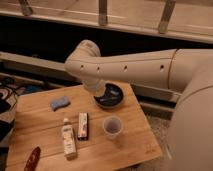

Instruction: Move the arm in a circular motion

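The cream-white arm reaches in from the right, above the wooden table. Its rounded joint hangs over the table's back middle. A short segment turns down from the joint toward a dark bowl. My gripper is at the lower end of that segment, high above the table, mostly hidden by the arm. It holds nothing that I can see.
On the table lie a blue sponge, a clear cup, a white bottle, a dark snack packet and a red object at the front left edge. Cables lie to the left. A railing runs behind.
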Motion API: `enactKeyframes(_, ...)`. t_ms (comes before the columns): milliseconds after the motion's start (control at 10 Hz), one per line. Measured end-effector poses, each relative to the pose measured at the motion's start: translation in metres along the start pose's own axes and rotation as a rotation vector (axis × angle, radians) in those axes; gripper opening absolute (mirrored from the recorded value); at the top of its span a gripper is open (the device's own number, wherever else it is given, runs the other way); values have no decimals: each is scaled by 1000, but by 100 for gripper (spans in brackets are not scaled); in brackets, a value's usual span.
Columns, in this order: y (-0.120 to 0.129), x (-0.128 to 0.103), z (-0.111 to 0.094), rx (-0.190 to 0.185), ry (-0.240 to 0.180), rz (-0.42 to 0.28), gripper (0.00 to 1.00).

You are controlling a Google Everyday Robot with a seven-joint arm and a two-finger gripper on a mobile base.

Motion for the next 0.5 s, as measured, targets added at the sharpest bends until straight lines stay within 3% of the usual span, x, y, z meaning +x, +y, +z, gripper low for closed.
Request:
enactKeyframes(300, -5, -3, -1, 23, -18, 85, 0)
enactKeyframes(500, -5, 13, -1, 34, -8, 88, 0)
